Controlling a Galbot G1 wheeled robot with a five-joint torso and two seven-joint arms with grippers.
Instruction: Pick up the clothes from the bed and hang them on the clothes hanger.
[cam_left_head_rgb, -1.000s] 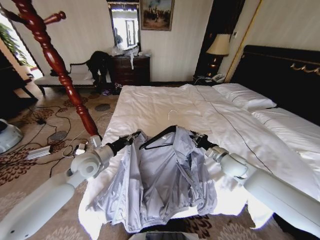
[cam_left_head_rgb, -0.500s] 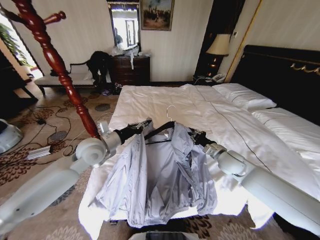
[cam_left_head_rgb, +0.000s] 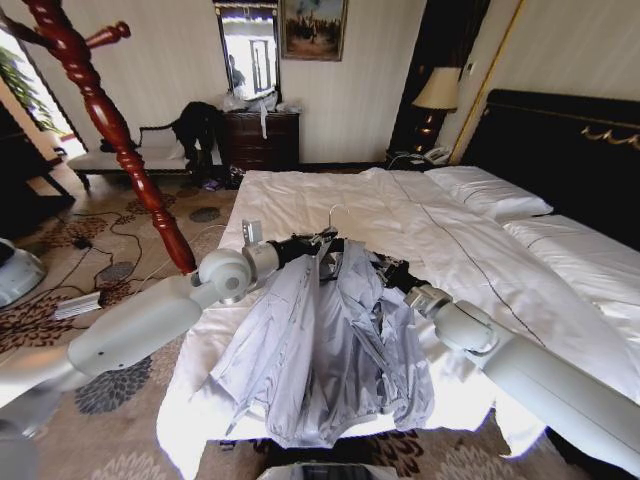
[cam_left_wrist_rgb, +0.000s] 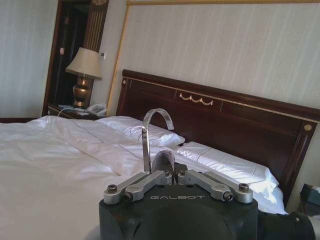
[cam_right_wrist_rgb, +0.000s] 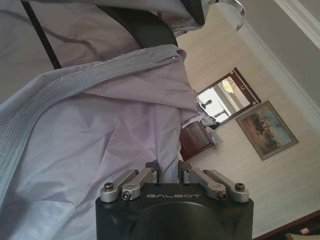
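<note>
The clothes, a light grey jacket (cam_left_head_rgb: 320, 350), hang on a black clothes hanger (cam_left_head_rgb: 345, 255) above the near edge of the bed (cam_left_head_rgb: 300, 200), their lower part pooled on the white sheets. My left gripper (cam_left_head_rgb: 318, 243) is shut on the jacket's left collar edge, beside the hanger's metal hook (cam_left_head_rgb: 338, 215); the left wrist view shows fabric between that gripper's (cam_left_wrist_rgb: 170, 175) shut fingers, with the hook rising beyond and to the left of them. My right gripper (cam_left_head_rgb: 390, 272) is shut on the jacket's right shoulder. In the right wrist view grey fabric (cam_right_wrist_rgb: 100, 125) runs into that gripper (cam_right_wrist_rgb: 168, 172), below the hanger's black bar (cam_right_wrist_rgb: 150, 30).
A reddish wooden coat stand (cam_left_head_rgb: 110, 120) slants up at the left of the bed. Cables and a power strip (cam_left_head_rgb: 80, 303) lie on the patterned carpet. A dark headboard (cam_left_head_rgb: 560, 150) and pillows (cam_left_head_rgb: 490, 195) are at the right, a dresser (cam_left_head_rgb: 262, 140) and bench at the back.
My left gripper has carried the jacket's left side up and right, toward the hanger's hook. The jacket's left side has swung inward and bunched toward the middle. The right arm has barely moved.
</note>
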